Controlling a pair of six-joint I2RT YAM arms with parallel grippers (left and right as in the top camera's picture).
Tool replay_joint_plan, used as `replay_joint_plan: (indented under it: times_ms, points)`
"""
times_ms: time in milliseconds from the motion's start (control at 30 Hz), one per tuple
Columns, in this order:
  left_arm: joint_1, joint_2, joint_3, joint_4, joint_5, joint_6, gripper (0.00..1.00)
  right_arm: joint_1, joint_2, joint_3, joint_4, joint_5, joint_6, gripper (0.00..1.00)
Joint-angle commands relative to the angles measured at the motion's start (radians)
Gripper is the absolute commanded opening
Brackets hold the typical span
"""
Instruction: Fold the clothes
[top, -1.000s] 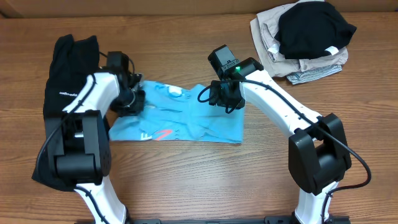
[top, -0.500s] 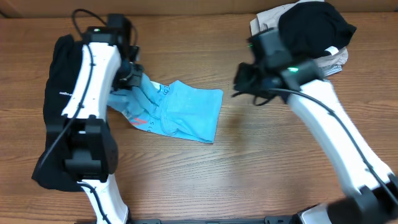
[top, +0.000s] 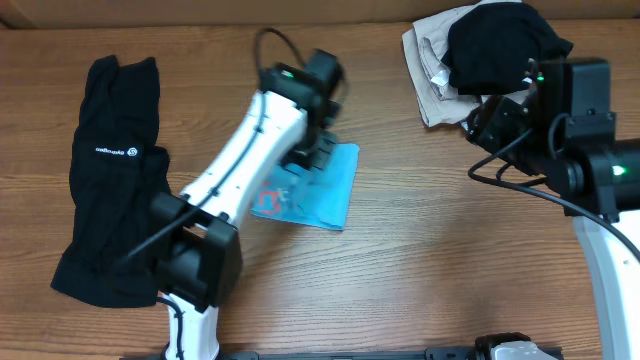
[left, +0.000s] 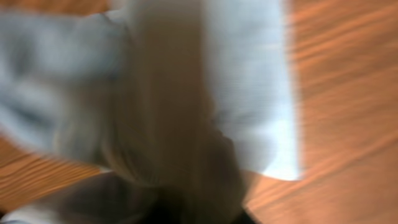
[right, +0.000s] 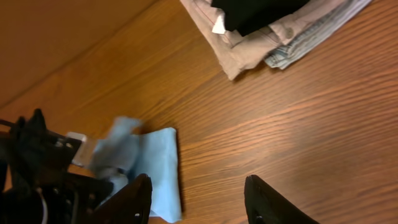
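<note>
left arm at the t-shirt, right arm raised with jaws wide

overhead view. the left arm reaches across the wooden table (top: 440, 270) to the middle, where the left gripper (top: 318, 152) is in the air above the light blue t-shirt (top: 328, 195). the shirt lies as a small folded patch at the centre of the table, with a red marking (top: 268, 201) showing on its left part beside the arm. the long black garment (top: 105, 195) lies stretched along the left side of the table, well apart from the shirt, its small white logo (top: 116, 151) facing up. a pile of clothes (top: 432, 62) rests at the upper right, with a black item (top: 500, 45) on top of beige and striped fabric.

left wrist view. heavily blurred; pale blue fabric covers the left and middle, with bare wood at the right, and one fold runs down into the dark base of the gripper. the fingers themselves cannot be made out here.

right wrist view. the right gripper (right: 198, 180) hangs above bare wood, its jaws wide apart with nothing between them. at lower left the shirt is drawn up into a peak (right: 118, 144) at the left gripper, whose jaws are just starting to let go of the fabric. the pile shows at the top edge.
</note>
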Motion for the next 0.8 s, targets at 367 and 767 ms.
replay_joint_plan:
  times_ms: [367,767]
  points:
    - [-0.106,-0.007,0.018,0.082,0.041,-0.105,0.8,-0.007,-0.007,0.024,-0.027,0.001,-0.038,0.55]
    - [0.227,-0.007,0.129,0.056,0.154,-0.114,1.0,0.139,0.16,0.023,0.033,-0.196,-0.222,0.68]
